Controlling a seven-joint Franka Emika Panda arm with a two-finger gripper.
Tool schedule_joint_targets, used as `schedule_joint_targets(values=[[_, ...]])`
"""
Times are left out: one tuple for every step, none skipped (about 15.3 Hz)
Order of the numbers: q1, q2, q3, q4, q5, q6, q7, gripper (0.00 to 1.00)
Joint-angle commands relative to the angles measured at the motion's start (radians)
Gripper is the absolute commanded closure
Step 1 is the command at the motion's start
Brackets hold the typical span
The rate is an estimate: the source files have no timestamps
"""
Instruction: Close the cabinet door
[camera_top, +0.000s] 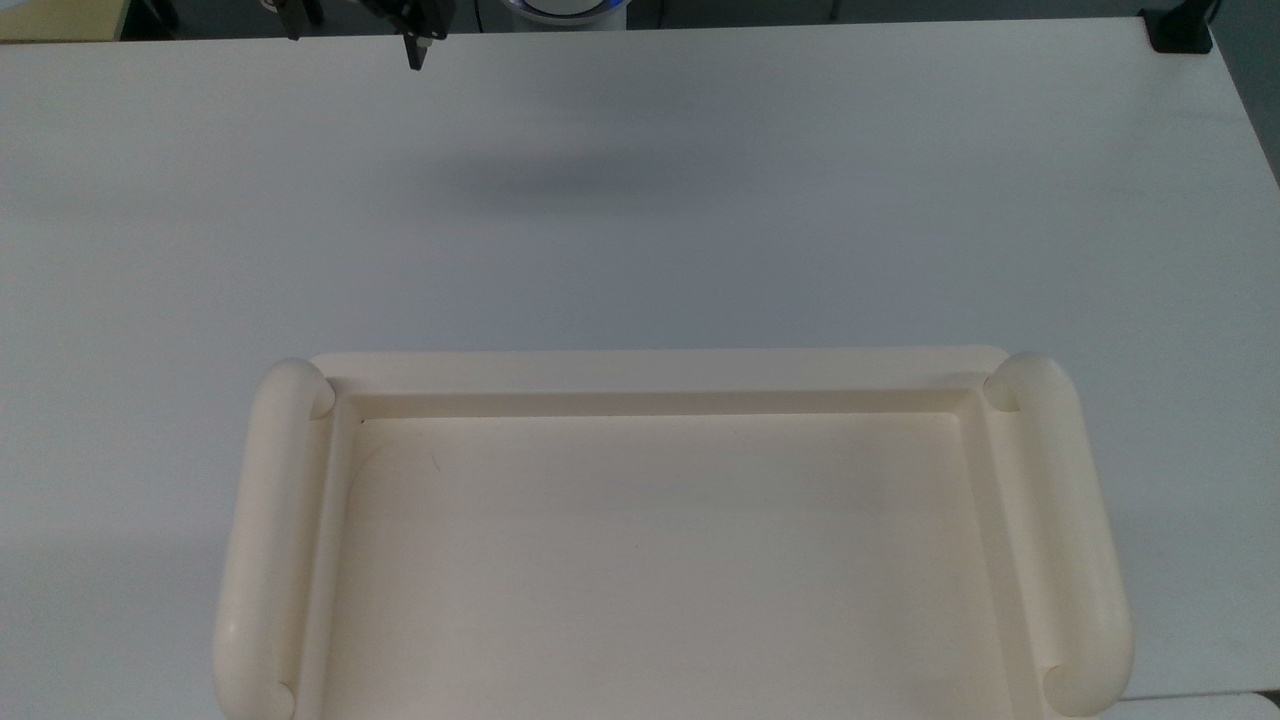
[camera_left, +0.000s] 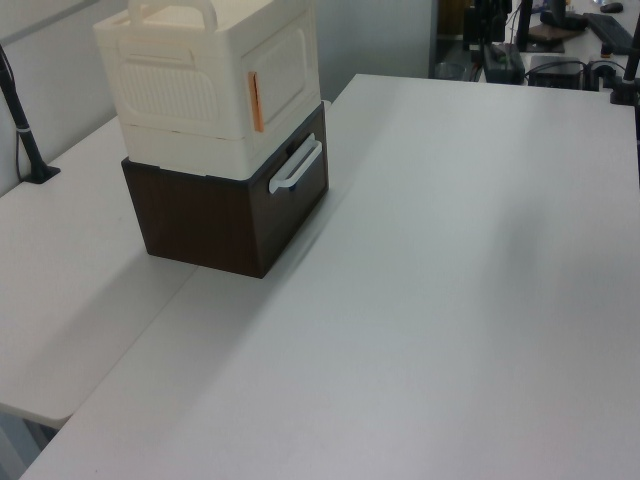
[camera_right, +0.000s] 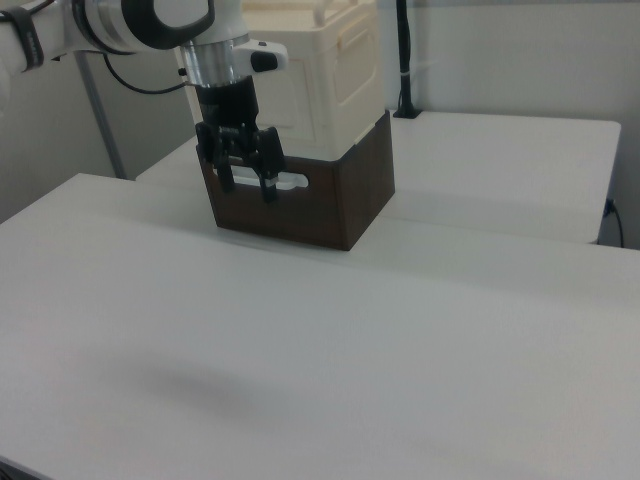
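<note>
Cabinet door (camera_left: 287, 65) looks already shut: panel sits flush in the front face of the cabinet (camera_left: 180, 90), no gap or swung-out edge visible in the left view; in the top view nothing sticks out past the cabinet's front rim; so I'd judge the closing itself done, at most a check that it's fully seated is left; can't tell whether it's latched. Cabinet sits on a dark brown box (camera_left: 215, 215) at the left view's upper left, on the counter (camera_left: 450, 250). Door stands upright, face toward the open counter; long axis looks horizontal, running along the cabinet's front edge; a vertical orange strip (camera_left: 255, 101) marks its edge at the left view's left. Gripper (camera_right: 247, 188) hangs above the counter, well apart from the cabinet, at the top view's upper edge; jaws spread, holding nothing, pointing down.
</note>
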Motion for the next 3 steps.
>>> schedule_joint_targets(values=[[-0.001,-0.024,-0.002,-0.026,0.005,-0.003,-0.020,0.00],[-0.001,-0.021,-0.002,-0.026,0.005,0.000,-0.020,0.00],[-0.001,-0.021,-0.002,-0.026,0.005,0.002,-0.019,0.00]])
